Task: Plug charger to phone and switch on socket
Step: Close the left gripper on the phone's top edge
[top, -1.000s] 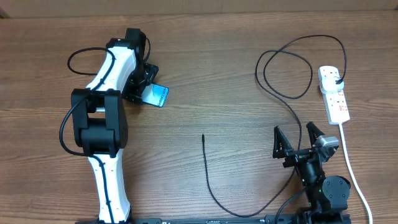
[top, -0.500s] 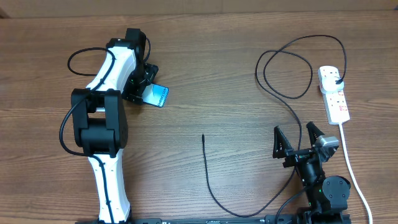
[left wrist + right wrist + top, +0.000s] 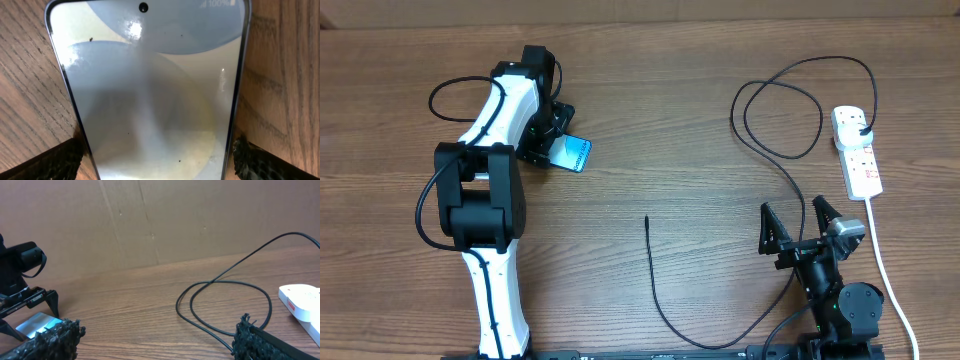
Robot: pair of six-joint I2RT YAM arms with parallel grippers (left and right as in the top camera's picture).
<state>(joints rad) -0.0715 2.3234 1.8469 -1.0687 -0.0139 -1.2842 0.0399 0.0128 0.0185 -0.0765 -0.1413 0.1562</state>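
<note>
1. The phone lies on the far left of the table, screen up and lit, and it fills my left wrist view.
2. My left gripper is open around it, one finger beside each long edge.
3. The charger lies well apart from the phone. Its slim connector tip rests free on the wood mid-table. From there the cable runs toward the near edge, swings right and up past the right arm, and makes a big loop.
4. Its black plug sits in the far outlet of the socket, at the right edge.
5. My right gripper hovers near the right-hand run of cable, fingers spread wide and grasping nothing.
</note>
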